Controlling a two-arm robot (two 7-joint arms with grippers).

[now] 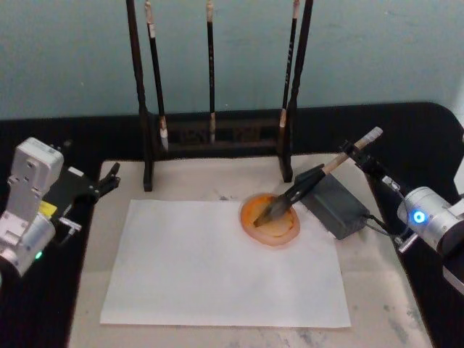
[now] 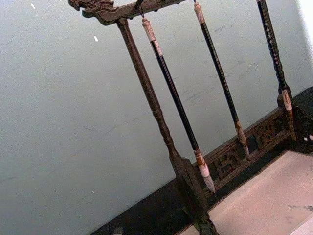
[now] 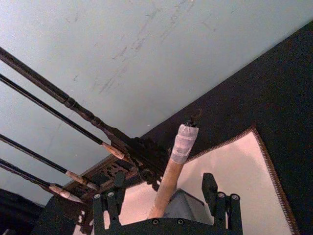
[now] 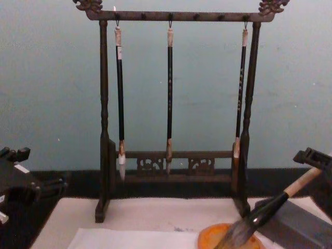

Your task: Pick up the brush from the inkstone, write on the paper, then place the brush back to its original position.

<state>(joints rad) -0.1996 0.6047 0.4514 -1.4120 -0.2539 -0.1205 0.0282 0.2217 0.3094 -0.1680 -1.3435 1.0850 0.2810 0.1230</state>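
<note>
The brush (image 1: pixel 319 176) lies slanted, its pale handle resting on the dark grey inkstone (image 1: pixel 337 206) and its grey-brown tuft in an orange dish (image 1: pixel 279 228). My right gripper (image 1: pixel 357 151) is at the upper end of the handle, open, with one finger on each side of it and a gap on both sides. In the right wrist view the handle (image 3: pixel 168 178) runs between the two black fingers (image 3: pixel 106 205). The white paper (image 1: pixel 217 268) lies flat left of the dish. My left gripper (image 1: pixel 107 179) is parked off the mat's left edge.
A dark wooden rack (image 1: pixel 217 136) with three thin hanging brushes stands behind the paper; one of its feet is close to the dish. A cream felt mat (image 1: pixel 377 290) covers the black table. There is free room on the paper's left and front.
</note>
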